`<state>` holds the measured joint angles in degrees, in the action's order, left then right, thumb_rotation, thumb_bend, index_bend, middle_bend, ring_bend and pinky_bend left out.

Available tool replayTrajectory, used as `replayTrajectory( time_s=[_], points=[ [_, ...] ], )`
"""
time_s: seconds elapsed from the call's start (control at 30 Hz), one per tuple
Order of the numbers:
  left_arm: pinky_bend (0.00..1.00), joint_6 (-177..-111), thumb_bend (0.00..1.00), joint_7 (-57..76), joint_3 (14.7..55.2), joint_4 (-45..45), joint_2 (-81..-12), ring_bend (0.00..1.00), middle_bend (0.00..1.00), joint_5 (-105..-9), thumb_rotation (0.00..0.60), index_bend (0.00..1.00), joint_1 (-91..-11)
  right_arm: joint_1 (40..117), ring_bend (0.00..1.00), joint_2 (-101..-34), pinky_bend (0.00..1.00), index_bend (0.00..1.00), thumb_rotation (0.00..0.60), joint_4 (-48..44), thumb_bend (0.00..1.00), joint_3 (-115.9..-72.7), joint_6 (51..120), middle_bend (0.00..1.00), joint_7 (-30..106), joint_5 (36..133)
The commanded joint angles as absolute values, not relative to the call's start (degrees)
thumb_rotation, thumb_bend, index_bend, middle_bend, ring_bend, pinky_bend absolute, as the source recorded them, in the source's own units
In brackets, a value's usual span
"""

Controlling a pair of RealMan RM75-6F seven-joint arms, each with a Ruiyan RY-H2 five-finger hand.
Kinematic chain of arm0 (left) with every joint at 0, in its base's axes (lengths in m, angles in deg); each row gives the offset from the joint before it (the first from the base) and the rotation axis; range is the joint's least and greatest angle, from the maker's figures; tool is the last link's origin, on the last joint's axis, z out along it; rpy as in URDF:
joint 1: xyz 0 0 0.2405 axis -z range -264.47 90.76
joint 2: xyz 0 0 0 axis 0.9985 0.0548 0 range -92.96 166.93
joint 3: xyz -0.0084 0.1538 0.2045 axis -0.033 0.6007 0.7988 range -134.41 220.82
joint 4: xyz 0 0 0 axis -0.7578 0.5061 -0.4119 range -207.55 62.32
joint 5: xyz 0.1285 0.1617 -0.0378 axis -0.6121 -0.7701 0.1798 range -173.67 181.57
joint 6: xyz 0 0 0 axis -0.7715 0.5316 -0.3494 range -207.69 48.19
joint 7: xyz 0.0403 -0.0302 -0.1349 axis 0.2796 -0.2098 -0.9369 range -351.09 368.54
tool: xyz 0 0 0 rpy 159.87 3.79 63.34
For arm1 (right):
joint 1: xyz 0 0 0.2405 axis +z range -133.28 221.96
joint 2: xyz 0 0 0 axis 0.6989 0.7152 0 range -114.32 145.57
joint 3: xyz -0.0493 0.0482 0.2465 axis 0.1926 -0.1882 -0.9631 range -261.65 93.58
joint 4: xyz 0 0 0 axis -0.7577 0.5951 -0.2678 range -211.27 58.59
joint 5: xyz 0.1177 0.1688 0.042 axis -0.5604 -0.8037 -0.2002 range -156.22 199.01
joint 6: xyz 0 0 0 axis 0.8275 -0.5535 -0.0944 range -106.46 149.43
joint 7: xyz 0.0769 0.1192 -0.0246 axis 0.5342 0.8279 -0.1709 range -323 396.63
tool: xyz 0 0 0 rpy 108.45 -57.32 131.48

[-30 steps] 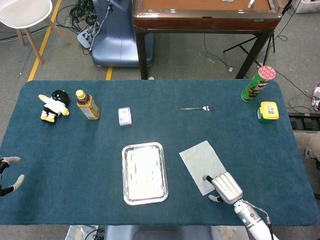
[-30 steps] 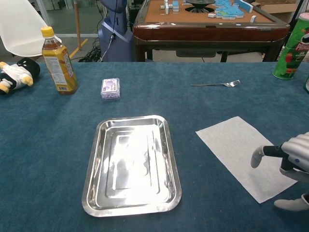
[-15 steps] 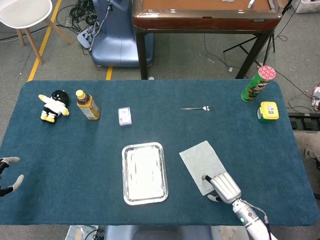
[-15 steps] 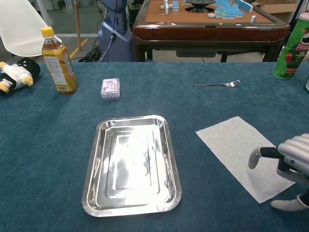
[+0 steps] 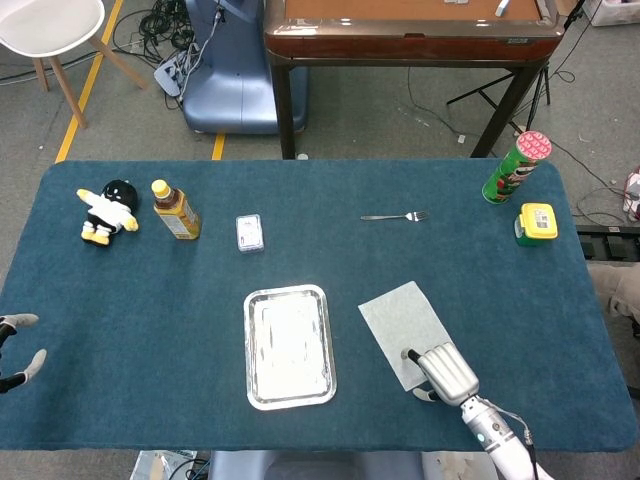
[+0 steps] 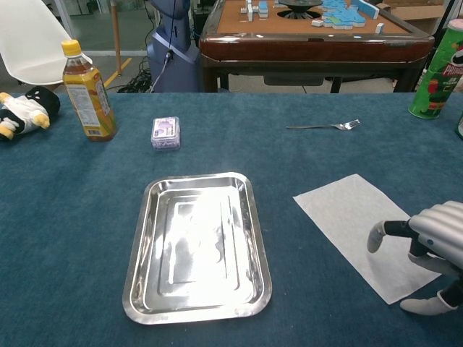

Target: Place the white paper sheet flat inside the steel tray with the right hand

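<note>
In the head view, the white paper sheet is seen flat on the bench, beside the steel tray. In the chest view, the right hand is positioned over the sheet's near corner, fingers spread, nothing gripped.

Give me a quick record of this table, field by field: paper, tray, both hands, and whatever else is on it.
paper: white sheet flat on the blue table, right of the tray, not in it
tray: steel tray, holds nothing
right hand: over the sheet's near corner, fingers spread, holding nothing
left hand: at the table's left edge, fingers apart, holding nothing
far left: plush toy, bottle
far middle: small packet, fork
far right: chip can, yellow box
</note>
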<state>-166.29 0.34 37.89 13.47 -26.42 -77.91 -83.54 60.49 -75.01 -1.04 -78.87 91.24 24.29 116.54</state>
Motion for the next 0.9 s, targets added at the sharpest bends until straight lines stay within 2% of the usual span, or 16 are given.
replayTrajectory(
  time_s=[0.03, 0.73, 0.9],
  points=[
    [0.55, -166.29, 0.28, 0.24, 37.89, 13.46, -26.39, 0.38, 0.38, -77.94, 0.600, 0.35, -83.54, 60.58, 1.00, -75.14, 1.00, 0.37, 0.600, -1.12, 0.00, -78.93, 91.20, 1.00, 24.36, 116.49],
    [0.55, -166.27, 0.28, -0.46, 37.96, 13.35, -26.21, 0.38, 0.38, -78.12, 0.600, 0.35, -83.65, 61.14, 1.00, -78.18, 1.00, 0.37, 0.600, -5.02, 0.00, -79.64, 93.73, 1.00, 26.82, 117.52],
    [0.55, -166.35, 0.28, -0.56, 37.94, 13.35, -26.16, 0.38, 0.38, -78.13, 0.600, 0.35, -83.69, 61.27, 1.00, -78.56, 1.00, 0.37, 0.600, -5.44, 0.07, -79.62, 93.85, 1.00, 27.15, 117.54]
  ],
)
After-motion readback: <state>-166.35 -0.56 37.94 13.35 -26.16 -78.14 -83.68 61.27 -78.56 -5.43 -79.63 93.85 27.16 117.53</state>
